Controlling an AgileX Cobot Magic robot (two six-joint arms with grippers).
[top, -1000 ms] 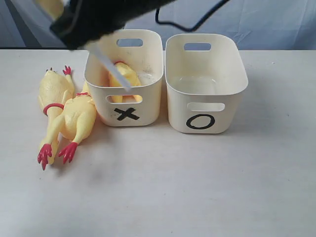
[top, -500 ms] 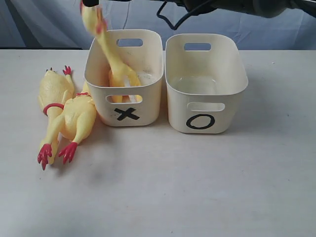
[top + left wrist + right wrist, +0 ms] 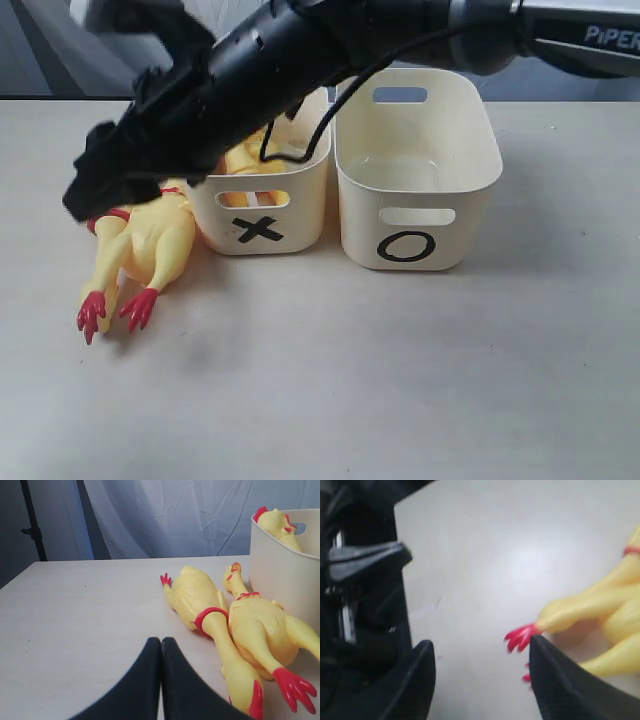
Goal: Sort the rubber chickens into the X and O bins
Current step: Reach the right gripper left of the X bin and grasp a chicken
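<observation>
Beside the X bin (image 3: 260, 215), the right end effector (image 3: 480, 642) gapes empty above two chickens (image 3: 155, 240).

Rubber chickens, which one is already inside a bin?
The chicken whose head pokes above the X bin; the other two lie side by side on the table beside it.

Outer chicken (image 3: 196, 596) and inner chicken (image 3: 260, 630) lie touching beside X bin (image 3: 262, 215); third chicken (image 3: 276, 522) inside; O bin (image 3: 415, 190) adjacent.
</observation>
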